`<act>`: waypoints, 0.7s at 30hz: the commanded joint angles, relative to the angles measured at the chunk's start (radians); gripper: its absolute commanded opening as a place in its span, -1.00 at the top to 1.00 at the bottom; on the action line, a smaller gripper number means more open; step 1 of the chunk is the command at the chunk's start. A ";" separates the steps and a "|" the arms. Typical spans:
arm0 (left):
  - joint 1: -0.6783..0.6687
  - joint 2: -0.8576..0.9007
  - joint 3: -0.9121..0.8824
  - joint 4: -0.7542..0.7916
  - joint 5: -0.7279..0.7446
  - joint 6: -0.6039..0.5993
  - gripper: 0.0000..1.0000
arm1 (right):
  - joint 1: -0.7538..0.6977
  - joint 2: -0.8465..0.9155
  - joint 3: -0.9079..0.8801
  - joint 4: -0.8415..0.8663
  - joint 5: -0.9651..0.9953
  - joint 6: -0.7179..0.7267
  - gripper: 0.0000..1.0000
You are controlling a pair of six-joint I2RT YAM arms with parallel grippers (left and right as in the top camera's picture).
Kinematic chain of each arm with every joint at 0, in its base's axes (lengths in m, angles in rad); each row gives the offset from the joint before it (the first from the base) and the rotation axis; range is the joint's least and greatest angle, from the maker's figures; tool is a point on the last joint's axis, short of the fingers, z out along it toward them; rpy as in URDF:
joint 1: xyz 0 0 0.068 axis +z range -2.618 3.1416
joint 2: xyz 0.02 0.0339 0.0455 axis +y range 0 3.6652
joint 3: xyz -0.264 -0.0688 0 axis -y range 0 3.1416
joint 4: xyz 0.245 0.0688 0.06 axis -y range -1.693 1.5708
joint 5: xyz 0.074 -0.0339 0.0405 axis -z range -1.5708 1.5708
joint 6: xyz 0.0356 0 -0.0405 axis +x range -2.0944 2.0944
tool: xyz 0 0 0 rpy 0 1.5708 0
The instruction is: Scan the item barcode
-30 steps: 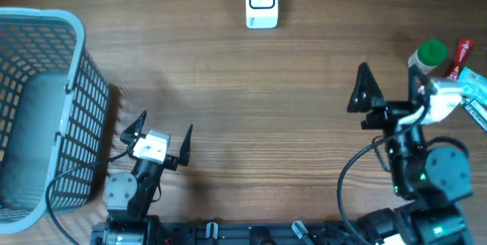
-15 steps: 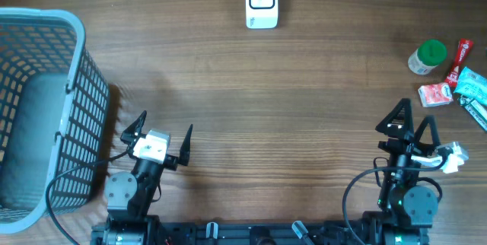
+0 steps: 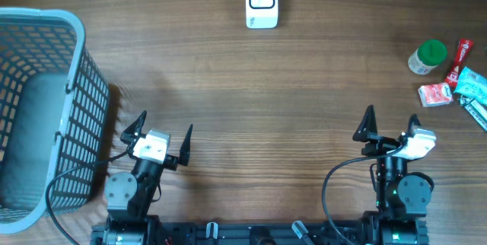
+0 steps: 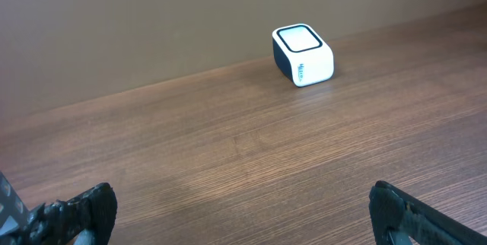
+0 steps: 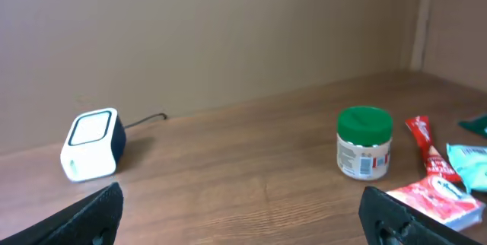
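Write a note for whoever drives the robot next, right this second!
Left gripper: open, holding nothing, near the front edge of the table, beside the basket.
Right gripper: open, holding nothing, near the front edge on the right.
Scanner: at the far middle of the table, window facing up.
Items: green-lidded jar, red packet and other packets, clustered at the far right.
Done: nothing picked up or brought to the scanner yet.
Left: pick one item, probably with the right arm since it is closer, and show its barcode to the scanner.
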 commanded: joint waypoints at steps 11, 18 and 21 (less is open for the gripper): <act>-0.003 -0.006 -0.005 -0.002 0.013 -0.006 -1.00 | -0.005 -0.013 -0.001 0.005 -0.032 -0.048 -0.99; -0.003 -0.006 -0.005 -0.002 0.013 -0.006 -1.00 | -0.005 -0.013 -0.001 0.005 -0.032 -0.048 -0.99; -0.003 -0.006 -0.005 -0.002 0.013 -0.006 -1.00 | -0.005 -0.013 -0.001 0.008 -0.013 -0.029 -0.99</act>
